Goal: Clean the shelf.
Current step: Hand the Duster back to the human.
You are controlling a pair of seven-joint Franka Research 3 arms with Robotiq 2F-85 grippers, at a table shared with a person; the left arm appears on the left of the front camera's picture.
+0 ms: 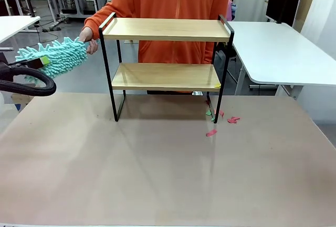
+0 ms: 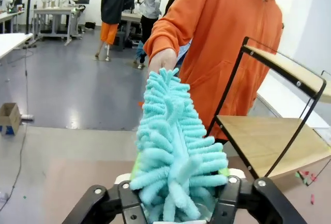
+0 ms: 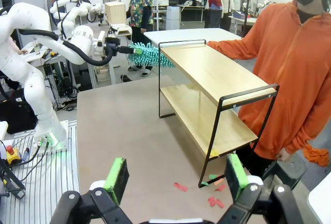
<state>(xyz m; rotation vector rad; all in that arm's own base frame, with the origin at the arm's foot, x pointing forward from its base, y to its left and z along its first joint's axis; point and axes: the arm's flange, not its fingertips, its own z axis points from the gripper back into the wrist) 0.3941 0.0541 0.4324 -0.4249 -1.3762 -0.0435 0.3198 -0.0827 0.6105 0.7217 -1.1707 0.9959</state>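
**Duster between tool and hand, beside the shelf**

In the left wrist view, the left tool [image 2: 178,195] sits at the bottom centre with its fingers either side of the base of a turquoise chenille duster [image 2: 173,146]; whether they press it or have let go I cannot tell. The person's hand [image 2: 163,61] holds the duster's far tip, upper centre. In the right wrist view, the right tool [image 3: 176,175] hangs empty at the bottom, green pads wide apart. The shelf [image 1: 165,30] stands in the middle of the front view on the brown worktop [image 1: 157,169], both wooden boards bare. Small red and green scraps [image 1: 220,119] lie on the worktop by the shelf's right legs. White tables [image 1: 283,49] and grey floor stretch behind.
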